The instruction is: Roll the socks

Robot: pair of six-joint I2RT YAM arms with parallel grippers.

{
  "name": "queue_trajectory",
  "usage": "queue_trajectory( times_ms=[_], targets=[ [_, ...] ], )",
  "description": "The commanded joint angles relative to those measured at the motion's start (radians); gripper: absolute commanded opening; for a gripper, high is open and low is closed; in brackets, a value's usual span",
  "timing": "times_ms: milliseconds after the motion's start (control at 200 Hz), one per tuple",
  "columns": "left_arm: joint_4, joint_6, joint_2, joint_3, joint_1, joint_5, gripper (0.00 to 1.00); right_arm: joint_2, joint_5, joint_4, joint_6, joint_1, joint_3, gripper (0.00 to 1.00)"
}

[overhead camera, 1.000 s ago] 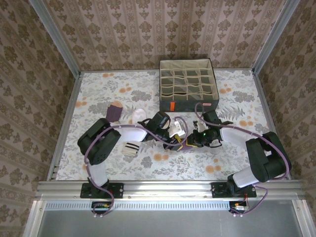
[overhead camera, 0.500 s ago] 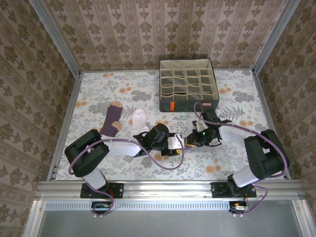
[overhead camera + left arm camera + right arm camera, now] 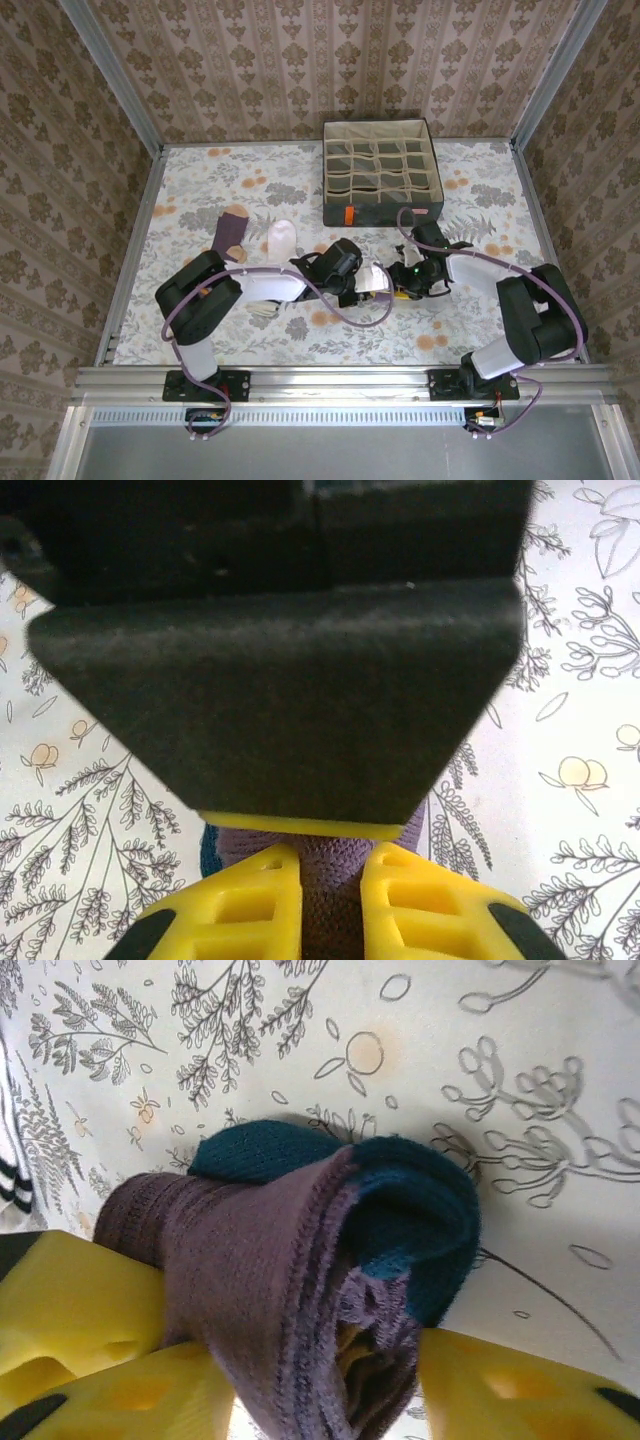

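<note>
Top external is showing a floral-printed surface point(image 3: 200, 190) boxed in by damask-papered walls point(image 3: 300, 60), with metal rails point(image 3: 113, 80) running up the corners. A grey box point(image 3: 385, 213) of beige cells is sitting at the far side. Mid-surface, the purple-and-teal sock point(image 3: 290, 1260) is lying rolled. The left jaws are pinching it, and the right jaws are standing spread at either side. A purple sock point(image 3: 231, 235) and a white sock point(image 3: 282, 237) are lying further left.

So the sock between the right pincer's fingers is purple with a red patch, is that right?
Not quite: the patch is teal, not red. The right wrist view shows the purple sock with its teal patch between the fingers of the right pincer.
</note>
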Motion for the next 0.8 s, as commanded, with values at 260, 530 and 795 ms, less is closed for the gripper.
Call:
queue_trajectory(
  times_ms=[260, 530, 795],
  targets=[
    [-0.084, -0.397, 0.049, -0.017, 0.086, 0.179, 0.03, -0.314, 0.211, 0.032, 0.29, 0.009, -0.114, 0.67],
    [0.134, -0.691, 0.125, -0.073, 0.187, 0.368, 0.01, -0.31, 0.199, 0.173, 0.442, 0.023, -0.194, 0.68],
    [0.156, -0.729, 0.154, -0.077, 0.218, 0.43, 0.0, -0.224, 0.183, 0.284, 0.535, 0.043, -0.187, 0.69]
  ],
)
